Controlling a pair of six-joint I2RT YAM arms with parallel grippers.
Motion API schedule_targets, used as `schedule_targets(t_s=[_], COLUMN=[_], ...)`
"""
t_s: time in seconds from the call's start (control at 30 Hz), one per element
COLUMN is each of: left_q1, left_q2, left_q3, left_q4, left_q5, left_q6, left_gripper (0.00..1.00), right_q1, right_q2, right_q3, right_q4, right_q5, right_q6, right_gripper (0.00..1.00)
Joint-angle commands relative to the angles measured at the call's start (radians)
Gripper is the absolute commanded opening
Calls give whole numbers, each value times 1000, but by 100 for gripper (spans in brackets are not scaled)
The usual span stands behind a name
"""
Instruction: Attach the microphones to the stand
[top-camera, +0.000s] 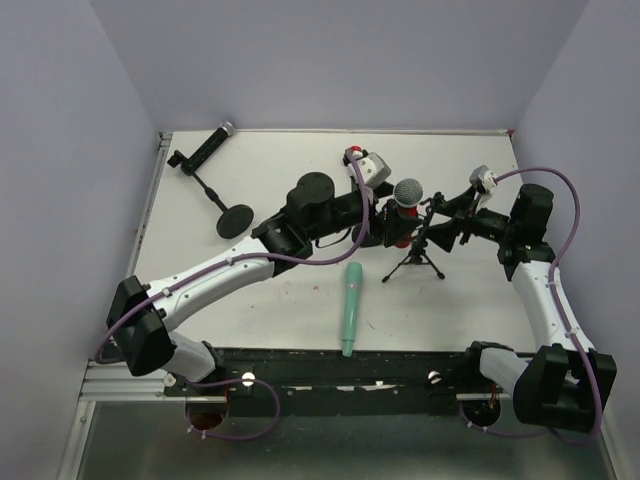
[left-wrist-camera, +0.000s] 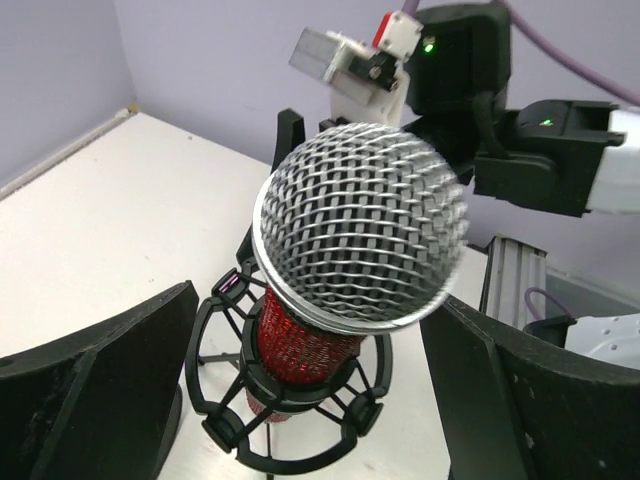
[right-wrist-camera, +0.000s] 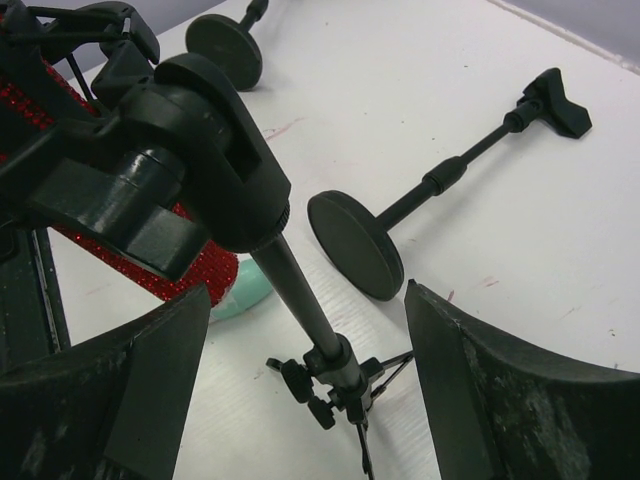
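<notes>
Both jaws spread, empty. Red mic (left-wrist-camera: 360, 250) seated in tripod (top-camera: 414, 262) mount; green mic (top-camera: 351, 305) loose on desk (top-camera: 480, 310), 8 o'clock, pending.

You are looking at a white table (top-camera: 290, 165) boxed in on three sides by plain lavender-grey walls. The back wall (top-camera: 330, 60) rises from the table's far edge, the left wall (top-camera: 60, 150) stands along its left edge, and the right wall (top-camera: 590, 100) stands along its right edge. The light is soft and even, so shadows on the table top are faint. A few faint reddish scuffs (right-wrist-camera: 285, 128) mark the white surface. Along the table's near edge you see a black strip (top-camera: 330, 362), with a silver aluminium rail (top-camera: 110, 385) at its left end. Beyond that edge lies a dull grey floor (top-camera: 330, 450).
</notes>
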Motion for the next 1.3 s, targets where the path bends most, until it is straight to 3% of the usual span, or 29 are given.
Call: schedule_targets(t_s=[0.0,0.23,0.33,0.47,0.67,0.77,0.93,1.27], left_q1=[-1,7,36,102,112,99,99,101], left_q2=[-81,-221,-325,-483,-667,-733,-769,-784], left_q3=[-15,-114,-195,-304,-432,-481,-469,-464], left_q4=[-15,-63,-104,-219,-369,-348,-369,-371], left_q5=[3,-30,-41,-33,-139,-214,-193,-176], left_q6=[32,113,147,191,360,411,408,397], left_gripper=[98,98,98,99,98,98,99,99], right_q1=[5,5,5,5,-3,-3,-3,-3], right_q2=[9,0,-7,17,86,133,177,187], right_q3=[-6,-9,-6,40,118,127,132,135], right_q4=[-10,-24,-27,-88,-151,-150,-154,-146], right_q5=[-29,-44,-25,-23,-15,-37,-142,-239], right_q6=[-10,-22,-22,-56,-136,-238,-341,-364], right_gripper=[88,92,99,100,100,100,93,76])
